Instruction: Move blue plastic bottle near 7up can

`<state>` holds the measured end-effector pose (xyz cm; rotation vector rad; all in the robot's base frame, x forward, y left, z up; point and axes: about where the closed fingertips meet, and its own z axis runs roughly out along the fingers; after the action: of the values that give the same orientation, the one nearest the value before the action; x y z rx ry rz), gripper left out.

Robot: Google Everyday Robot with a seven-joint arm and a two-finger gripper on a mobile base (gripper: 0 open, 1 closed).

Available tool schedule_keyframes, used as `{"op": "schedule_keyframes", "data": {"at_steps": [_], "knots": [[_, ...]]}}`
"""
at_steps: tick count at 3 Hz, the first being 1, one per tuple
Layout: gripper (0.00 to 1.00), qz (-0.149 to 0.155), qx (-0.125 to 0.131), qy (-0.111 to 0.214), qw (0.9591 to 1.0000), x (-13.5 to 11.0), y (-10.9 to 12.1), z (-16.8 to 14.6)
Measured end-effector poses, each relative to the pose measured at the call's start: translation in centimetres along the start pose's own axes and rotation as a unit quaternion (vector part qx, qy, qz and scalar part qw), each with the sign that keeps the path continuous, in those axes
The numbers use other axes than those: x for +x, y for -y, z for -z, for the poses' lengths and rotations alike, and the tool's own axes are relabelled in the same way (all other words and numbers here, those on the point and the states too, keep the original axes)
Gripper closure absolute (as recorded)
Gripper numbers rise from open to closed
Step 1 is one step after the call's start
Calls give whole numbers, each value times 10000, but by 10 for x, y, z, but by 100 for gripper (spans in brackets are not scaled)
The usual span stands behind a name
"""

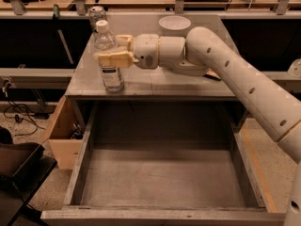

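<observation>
The blue plastic bottle, clear with a white cap and a white label, stands upright near the front left of the grey table top. My gripper reaches in from the right and is closing on the bottle's upper body, one cream finger in front of it and the other behind. The silvery 7up can stands at the table's back left corner, a short way behind the bottle and apart from it.
A white bowl sits at the back middle of the table. My arm crosses the table's right half. A wide open drawer juts out below the front edge. An open cardboard box stands at the lower left.
</observation>
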<state>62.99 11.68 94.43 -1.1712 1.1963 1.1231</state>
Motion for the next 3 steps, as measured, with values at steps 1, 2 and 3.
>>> {"op": "schedule_keyframes", "data": {"at_steps": [1, 2, 3], "knots": [[87, 2, -23, 3, 10000, -1, -1, -3], [100, 3, -46, 5, 10000, -1, -3, -5], [100, 85, -53, -128, 9999, -13, 0, -7]]}}
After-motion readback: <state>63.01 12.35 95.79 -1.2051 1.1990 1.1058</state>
